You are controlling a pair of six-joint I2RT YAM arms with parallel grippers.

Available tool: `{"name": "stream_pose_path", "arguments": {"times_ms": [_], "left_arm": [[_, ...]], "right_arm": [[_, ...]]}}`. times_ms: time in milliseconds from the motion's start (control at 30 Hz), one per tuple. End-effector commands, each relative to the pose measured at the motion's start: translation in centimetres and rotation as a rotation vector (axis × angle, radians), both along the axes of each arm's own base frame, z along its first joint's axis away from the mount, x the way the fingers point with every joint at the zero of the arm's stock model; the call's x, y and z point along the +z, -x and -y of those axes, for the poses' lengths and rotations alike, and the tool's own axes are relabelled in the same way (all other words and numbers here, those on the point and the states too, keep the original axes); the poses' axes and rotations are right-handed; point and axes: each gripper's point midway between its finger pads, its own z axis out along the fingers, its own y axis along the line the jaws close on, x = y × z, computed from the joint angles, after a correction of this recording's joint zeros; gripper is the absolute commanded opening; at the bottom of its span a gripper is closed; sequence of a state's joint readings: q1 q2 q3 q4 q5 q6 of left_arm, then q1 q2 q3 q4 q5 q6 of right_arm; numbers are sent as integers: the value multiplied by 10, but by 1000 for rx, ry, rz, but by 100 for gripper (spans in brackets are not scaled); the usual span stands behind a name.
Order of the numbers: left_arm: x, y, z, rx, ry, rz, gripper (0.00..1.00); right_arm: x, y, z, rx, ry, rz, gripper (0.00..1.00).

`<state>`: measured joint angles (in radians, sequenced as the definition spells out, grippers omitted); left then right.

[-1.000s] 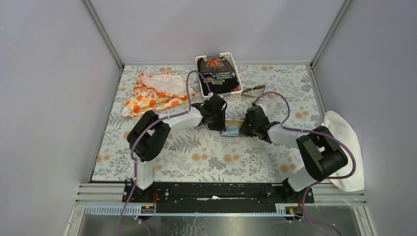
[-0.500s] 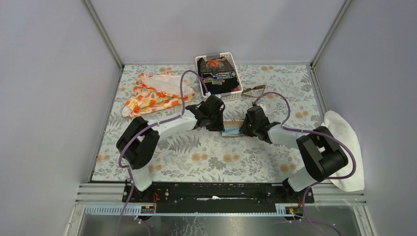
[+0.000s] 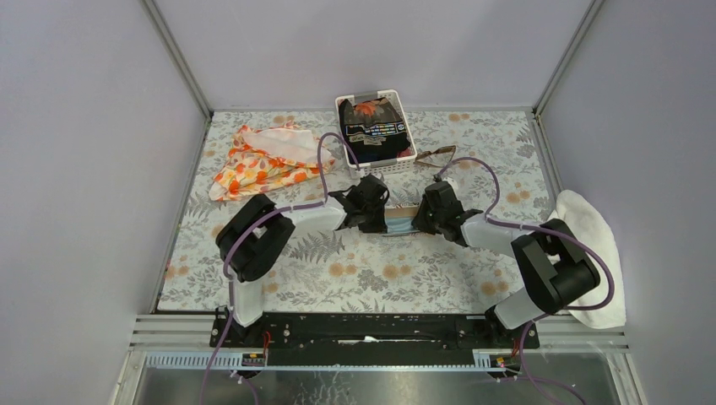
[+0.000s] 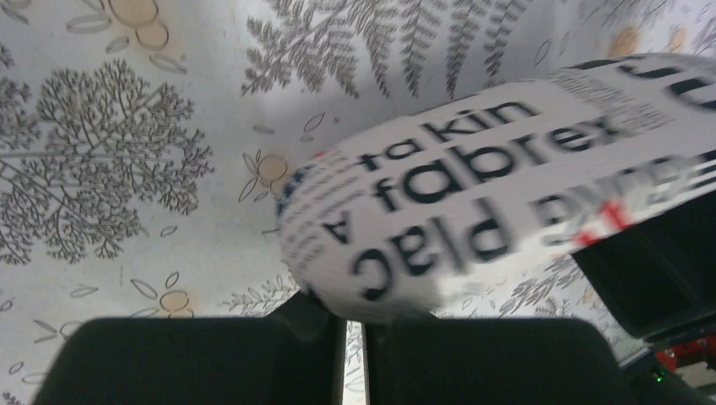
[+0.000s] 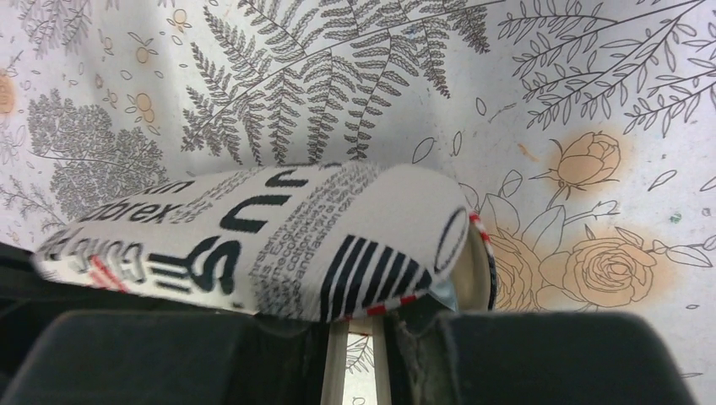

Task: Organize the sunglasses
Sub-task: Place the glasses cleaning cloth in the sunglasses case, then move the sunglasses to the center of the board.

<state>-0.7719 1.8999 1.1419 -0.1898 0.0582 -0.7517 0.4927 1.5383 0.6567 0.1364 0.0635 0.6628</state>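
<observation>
Since the frame half a second back was taken: left gripper (image 4: 355,325) has been swung down and right onto the left end of the case (image 3: 404,221); elbow drawn in.
Left gripper jaws: nearly together, with the blurred closed end of the case at the tips; a pinch cannot be confirmed.
Right gripper (image 5: 355,337): position unchanged; jaws narrow, judged pinched on the lower lip of the case mouth.
Case: centre of overhead frame, spanned between both grippers; blue cloth (image 5: 446,294) seen at the mouth.
Basket (image 3: 384,167): upper centre, beyond the case.
Sunglasses (image 3: 436,154): just right of the basket, outside the case, untouched.
Meaning: case judged steadied at both ends, probably for opening; the sunglasses are yet to be fetched.
</observation>
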Motion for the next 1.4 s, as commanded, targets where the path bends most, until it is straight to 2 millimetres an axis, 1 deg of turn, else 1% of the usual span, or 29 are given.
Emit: {"name": "stream_pose_path", "arguments": {"times_ms": [0, 67, 167, 333, 400, 467, 633, 767, 833, 933, 1000, 1033, 1133, 1233, 1300, 1367], "left_arm": [[-11, -10, 0, 31, -14, 35, 11], [-7, -13, -2, 38, -39, 52, 12], [12, -16, -3, 35, -64, 95, 13], [52, -18, 1, 24, -27, 154, 18], [62, -18, 1, 20, -15, 164, 19], [67, -17, 2, 13, -10, 165, 20], [71, -15, 2, 5, -9, 162, 23], [82, -14, -1, 11, -3, 181, 27], [90, -15, -5, 27, -7, 197, 29], [111, -18, -19, 84, -5, 254, 31], [127, -19, -27, 113, 4, 299, 35], [136, -20, -31, 127, 9, 321, 36], [155, -19, -40, 152, 17, 358, 39], [167, -15, -46, 161, 28, 375, 42], [172, -12, -50, 168, 35, 381, 42], [181, -9, -56, 189, 54, 401, 42]], "right_arm": [[13, 1, 5, -5, 20, 30, 21], [18, 2, 5, 2, 24, 34, 21], [32, 1, 4, 13, 11, 55, 22], [67, 2, 1, 37, -22, 112, 26], [79, 4, 3, 43, -22, 129, 28], [92, 3, 5, 40, -18, 155, 31], [117, 0, 17, -4, 5, 217, 39], [131, -4, 37, -71, 69, 268, 47], [136, -6, 48, -114, 100, 286, 56], [136, -13, 65, -179, 134, 265, 63], [135, -24, 73, -225, 112, 236, 66], [131, -31, 76, -243, 92, 214, 66], [118, -59, 84, -311, 18, 148, 67], [101, -91, 90, -368, -49, 65, 69], [90, -112, 92, -394, -42, 28, 69], [80, -131, 98, -432, -17, 6, 69]]}}
